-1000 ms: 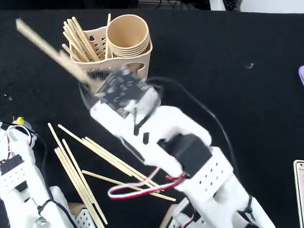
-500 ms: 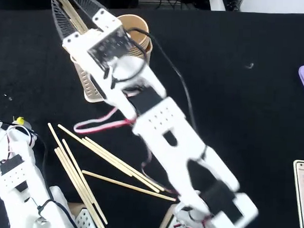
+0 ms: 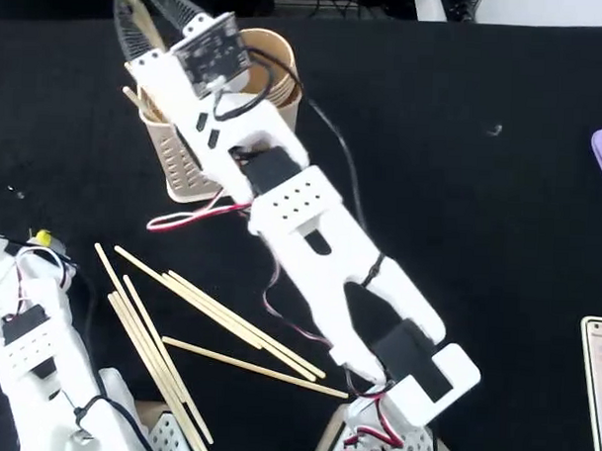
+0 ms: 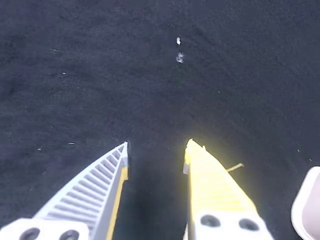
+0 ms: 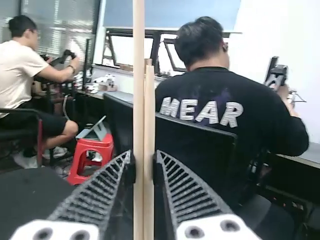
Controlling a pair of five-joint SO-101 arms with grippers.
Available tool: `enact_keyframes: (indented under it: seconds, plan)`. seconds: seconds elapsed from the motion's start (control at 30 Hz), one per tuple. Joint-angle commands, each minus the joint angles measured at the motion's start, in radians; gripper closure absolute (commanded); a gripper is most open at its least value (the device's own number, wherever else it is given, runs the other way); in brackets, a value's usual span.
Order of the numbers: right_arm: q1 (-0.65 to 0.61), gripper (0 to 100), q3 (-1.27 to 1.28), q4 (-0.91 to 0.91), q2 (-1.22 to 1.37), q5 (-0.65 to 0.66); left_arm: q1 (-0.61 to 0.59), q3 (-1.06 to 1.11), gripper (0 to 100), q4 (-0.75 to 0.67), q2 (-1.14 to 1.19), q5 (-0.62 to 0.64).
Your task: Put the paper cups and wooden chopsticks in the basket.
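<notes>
Right claw [image 5: 143, 159] clamped on wooden chopsticks [image 5: 139, 75] above basket [image 3: 180, 172] near tabletop [image 3: 478, 242] far edge; left claw [image 4: 156, 149] apart, low over tabletop; loose chopsticks [image 3: 210, 328] lay between arms.

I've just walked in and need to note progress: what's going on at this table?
The right pincer is shut on a pair of chopsticks, holding them up above the basket at the far side of the black table. A stack of paper cups already sits in the basket. Several loose chopsticks lie on the table near the arm bases. The left pincer is open over bare table, holding nothing.
</notes>
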Motion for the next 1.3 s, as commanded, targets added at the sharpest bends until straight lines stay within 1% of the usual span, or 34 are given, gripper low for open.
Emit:
enact_keyframes:
  seconds: [0.0, 0.13, 0.2, 0.27, 0.3, 0.37, 0.43, 0.57, 0.67, 0.77, 0.83, 0.9, 0.97, 1.07, 1.13, 1.2, 1.27]
  plan:
    - [0.02, 98.8, 0.021, -0.021, -0.016, -0.011, 0.021, -0.038, 81, -0.018, -0.018, -0.003]
    - [0.018, 98.5, 0.056, 0.006, -0.022, -0.009, 0.021, -0.039, 81, -0.018, -0.018, -0.003]
    - [0.017, 96.3, 0.041, 0.092, -0.027, -0.014, 0.021, -0.039, 81, -0.018, -0.018, -0.003]
    - [0.015, 89.1, 0.025, 0.187, -0.042, -0.025, 0.021, -0.041, 81, -0.018, -0.018, -0.003]
    - [0.017, 85.9, 0.016, 0.233, -0.054, -0.057, 0.021, -0.041, 81, -0.018, -0.018, -0.003]
    - [0.02, 84.3, -0.01, 0.318, -0.09, -0.124, 0.021, -0.041, 81, -0.018, -0.018, -0.003]
    - [0.02, 84.3, -0.031, 0.407, -0.142, -0.141, 0.021, -0.041, 81, -0.018, -0.018, -0.003]
    - [0.015, 84.3, -0.03, 0.634, -0.306, -0.141, 0.021, -0.039, 81, -0.018, -0.018, -0.003]
    - [0.012, 84.3, 0.016, 0.876, -0.447, -0.143, 0.021, -0.038, 81, -0.018, -0.018, -0.003]
    - [-0.011, 84.0, 0.134, 1.086, -0.567, -0.141, 0.021, -0.036, 81, -0.018, -0.018, -0.003]
    - [-0.032, 83.9, 0.269, 1.177, -0.627, -0.14, 0.021, -0.036, 81, -0.018, -0.018, -0.003]
    - [-0.075, 83.9, 0.437, 1.192, -0.674, -0.138, 0.021, -0.036, 81, -0.018, -0.018, -0.003]
    - [-0.118, 83.8, 0.601, 1.155, -0.696, -0.138, 0.021, -0.036, 81, -0.018, -0.018, -0.003]
    - [-0.21, 83.1, 0.826, 1.028, -0.699, -0.084, 0.021, -0.036, 81, -0.018, -0.018, -0.003]
    - [-0.275, 79.8, 0.951, 0.902, -0.696, -0.057, 0.021, -0.036, 81, -0.018, -0.018, -0.003]
    - [-0.305, 77.5, 1.02, 0.793, -0.671, -0.052, 0.021, -0.036, 81, -0.018, -0.018, -0.003]
    - [-0.311, 77.3, 1.036, 0.721, -0.613, -0.054, 0.021, -0.036, 81, -0.018, -0.018, -0.003]
